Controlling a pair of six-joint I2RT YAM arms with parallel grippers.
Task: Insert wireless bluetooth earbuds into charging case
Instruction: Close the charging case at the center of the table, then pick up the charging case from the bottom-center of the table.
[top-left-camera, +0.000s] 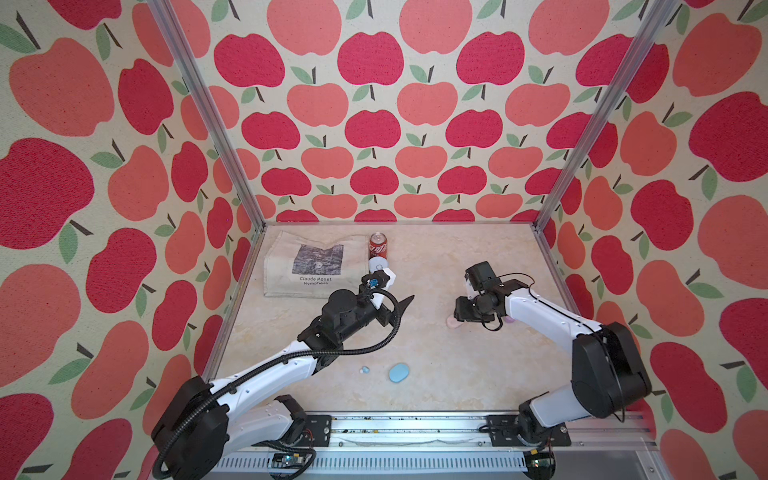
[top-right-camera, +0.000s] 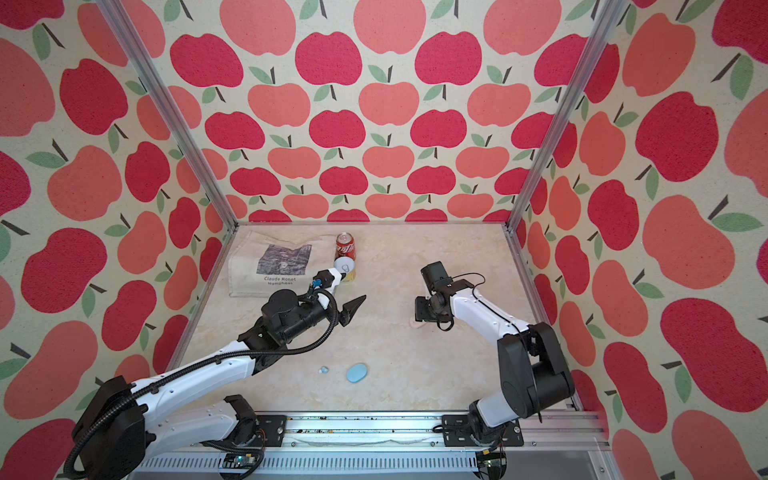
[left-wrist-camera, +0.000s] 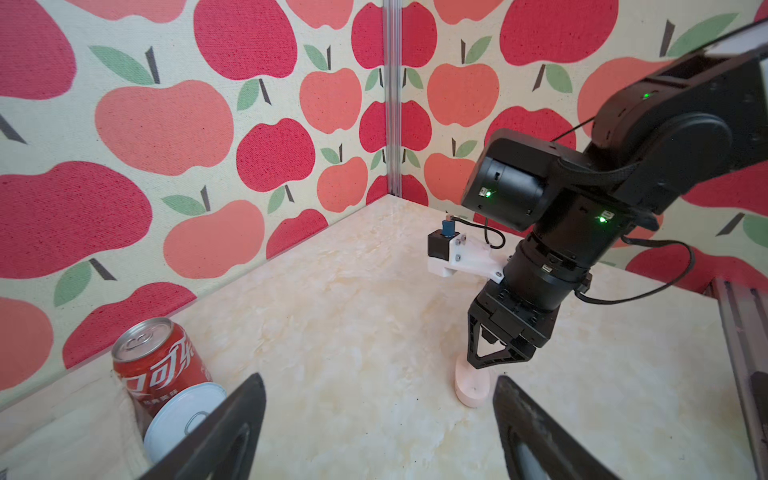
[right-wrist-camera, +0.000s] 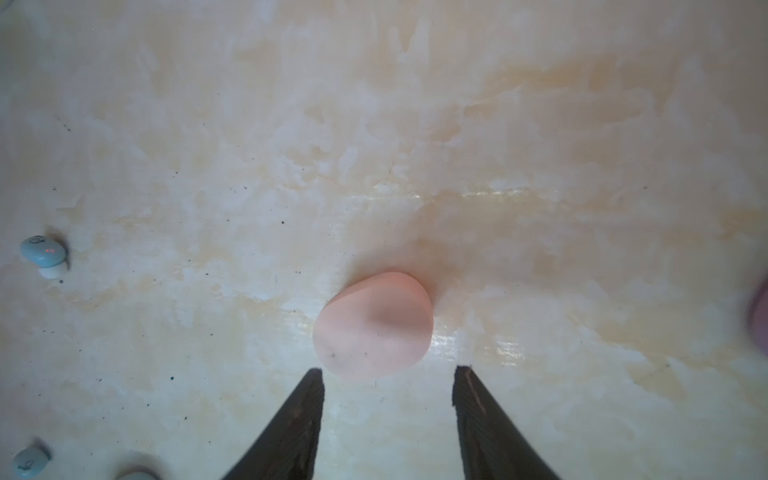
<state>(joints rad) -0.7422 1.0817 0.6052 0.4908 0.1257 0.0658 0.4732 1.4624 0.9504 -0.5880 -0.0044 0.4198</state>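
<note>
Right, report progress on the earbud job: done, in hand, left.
Done: nothing certain; the pink case lies shut and no pink buds show, so they may be inside. In hand: the right gripper hovers open over that case; the left gripper is open and empty. Left: two light blue earbuds lie loose on the table, and the blue case is closed.

The left arm stretches forward, left gripper (left-wrist-camera: 378, 378) spread wide; the right arm's right gripper (right-wrist-camera: 388, 370) points down, jaws parted.
</note>
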